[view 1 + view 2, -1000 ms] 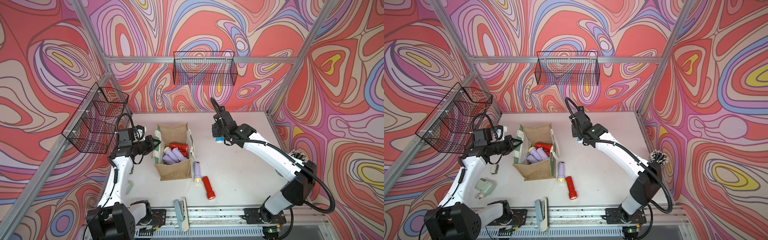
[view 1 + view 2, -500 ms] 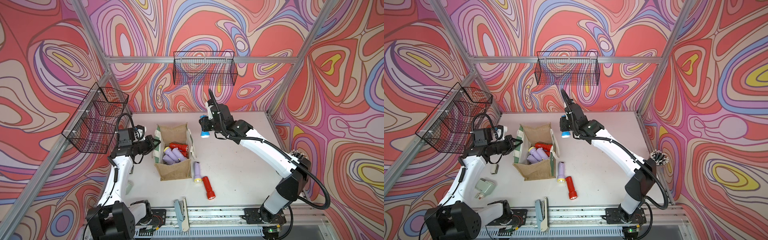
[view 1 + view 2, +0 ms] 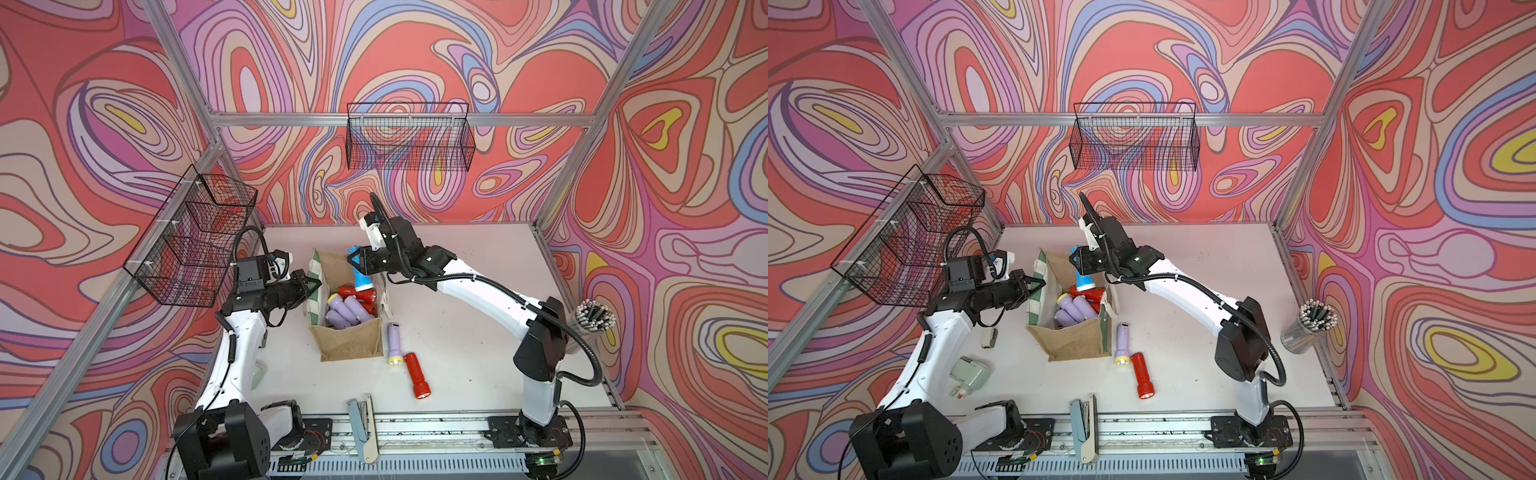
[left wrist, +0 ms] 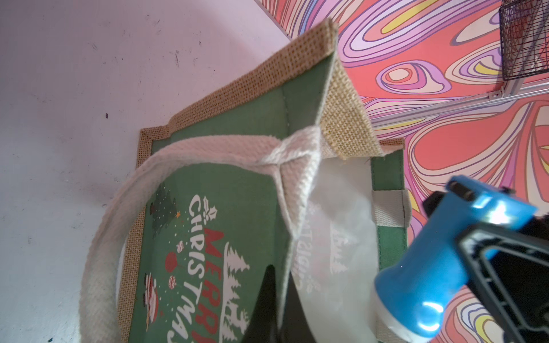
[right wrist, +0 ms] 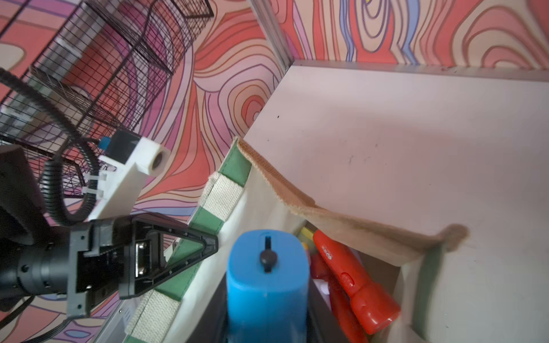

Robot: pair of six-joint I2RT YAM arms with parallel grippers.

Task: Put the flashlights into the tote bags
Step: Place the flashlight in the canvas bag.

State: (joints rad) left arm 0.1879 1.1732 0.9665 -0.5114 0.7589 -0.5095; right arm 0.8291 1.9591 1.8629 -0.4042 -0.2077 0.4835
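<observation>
1. Right wrist view: blue flashlight [image 5: 266,285] clamped in right gripper [image 3: 359,266], lens end down over the mouth of the tote bag [image 3: 351,347].
2. Left gripper [image 5: 212,242] pinched shut on bag's green-and-white side panel, propping mouth wide.
3. Several flashlights [image 3: 347,311] already inside; lilac flashlight [image 3: 395,338] and red flashlight [image 3: 417,376] lying on table [image 3: 478,270] just beside bag.
4. Step judged: drop-in. Next: lower past rim, part jaws, withdraw clear of handles.

Both top views look steeply down from high over the front rail [image 3: 436,426], sharing the whole desk [image 3: 478,365]; the left wrist camera sits close against the printed side of the tote bag [image 4: 225,225]; the right wrist camera looks past the blue flashlight [image 5: 267,291] into that bag; both wrist views show flashlight and bag.
</observation>
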